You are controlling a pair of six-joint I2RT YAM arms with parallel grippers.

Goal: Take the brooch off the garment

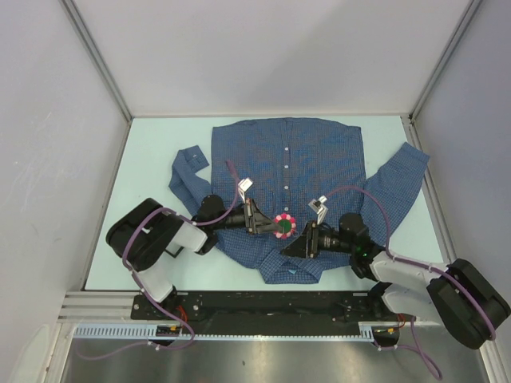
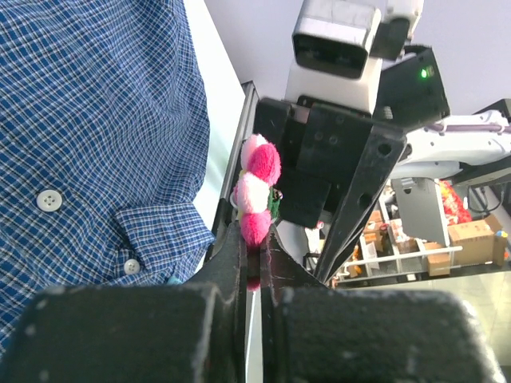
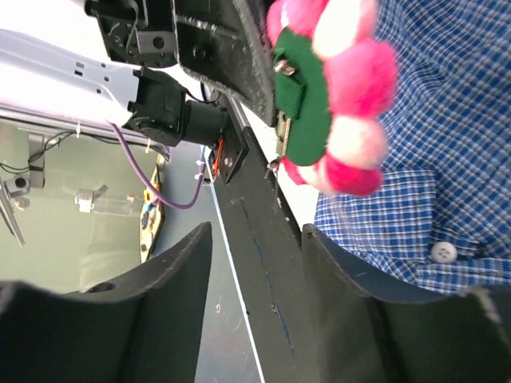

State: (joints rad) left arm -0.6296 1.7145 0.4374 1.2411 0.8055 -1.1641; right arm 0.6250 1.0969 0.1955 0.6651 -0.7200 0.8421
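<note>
- The brooch [image 1: 282,226] is pinched by its rim in the left jaws, over the upper front of the shirt [image 1: 263,152] near the collar, which lies spread on the worktop [image 1: 152,159].
- The left wrist view shows it edge-on: pink and white pompoms stand out past the closed tips, with pale worktop and the other arm behind them, not cloth.
- The right wrist view shows its green backing [image 3: 303,96] and metal clasp [image 3: 281,128] bared. The pin point has left the weave.
- The step in hand, as I judge it, is bringing the right jaws to the clasp of the brooch, which is already held up clear of the shirt.
- The grip is narrow and on soft pompoms, so a slow approach and steady pressure matter. A jerk could twist the brooch out of the tips.
- The right jaws are partly open and hold nothing, just beside the brooch. They look well placed to take hold of the brooch's clasp.
- The left arm [image 1: 160,235] is folded low, its forearm running rightwards across the shirt's upper part.
- The right arm [image 1: 399,271] reaches leftwards over the shirt near the collar, so the two wrists meet almost nose to nose.
</note>
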